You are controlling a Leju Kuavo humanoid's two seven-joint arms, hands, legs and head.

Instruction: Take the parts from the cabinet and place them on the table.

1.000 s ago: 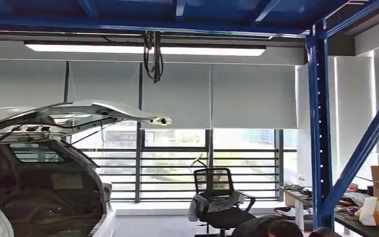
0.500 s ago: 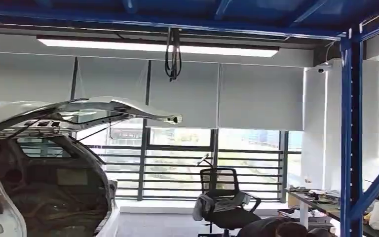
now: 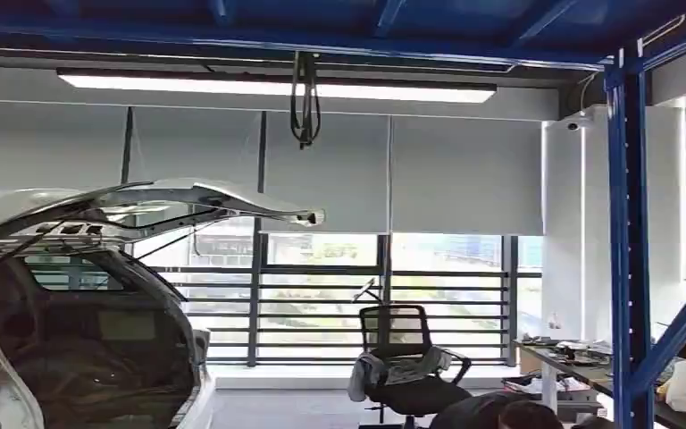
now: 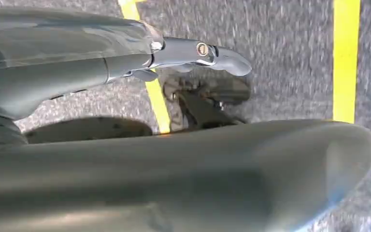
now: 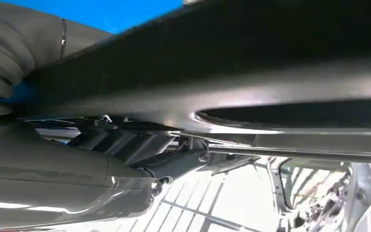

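So the part (image 5: 280, 63), a long dark-grey panel, isn't on the table yet. It's up against the right hand (image 5: 174, 162), whose dark fingers (image 5: 193, 157) lie flat along its underside with the thumb (image 5: 101, 193) off to one side. To me that reads as a hold, just not a deep one. The left hand (image 4: 198, 72) is trickier: the thumb (image 4: 203, 50) sticks out free, and the fingers tuck in behind a big smooth grey panel (image 4: 183, 174). I honestly can't tell if it's gripping that or just resting against it.

What worries me:
- The head view looks out across the room, not at the load, so a slipping part would go unnoticed.
- With that thumb doing nothing, a long panel could easily twist or slide out, especially with the yellow floor line (image 4: 345, 58) blurring past below.
- The table (image 3: 536, 350) sits off to the right, just behind the blue rack post (image 3: 627, 268). A long part swung that way could clip it.
- A person (image 3: 509, 416) is low down near the office chair (image 3: 406, 357), right between the robot and the table.
- The car (image 3: 80, 313), tailgate up, crowds the left side.
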